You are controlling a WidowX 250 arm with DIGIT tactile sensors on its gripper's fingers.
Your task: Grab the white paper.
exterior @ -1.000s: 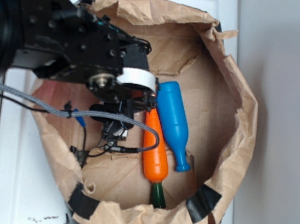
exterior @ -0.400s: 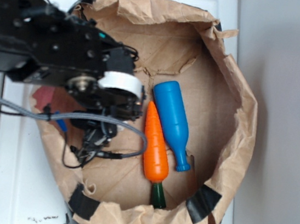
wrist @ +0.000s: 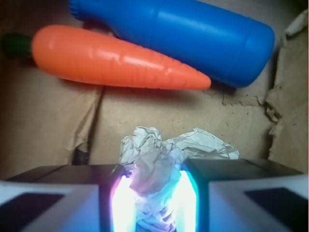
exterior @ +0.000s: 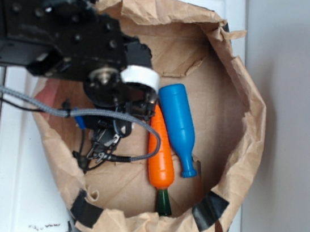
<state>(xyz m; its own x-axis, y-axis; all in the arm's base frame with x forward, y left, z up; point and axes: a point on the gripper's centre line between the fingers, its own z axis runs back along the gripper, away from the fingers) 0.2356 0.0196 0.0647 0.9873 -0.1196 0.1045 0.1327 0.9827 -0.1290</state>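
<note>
White paper [wrist: 159, 179] sits wedged between the near-closed jaws, its lump bulging forward toward the carrot [wrist: 116, 60], apparently gripped.

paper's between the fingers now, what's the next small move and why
Probably lift straight up a little. In the wrist view the gripper has both fingers pressed against the paper, so it looks gripped; the carrot lies apart from it.

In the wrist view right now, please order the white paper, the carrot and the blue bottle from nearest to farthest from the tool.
1. White paper: between the fingers of the tool.
2. Carrot: lying across, beyond the paper.
3. Blue bottle: behind the carrot, at the top.
</note>
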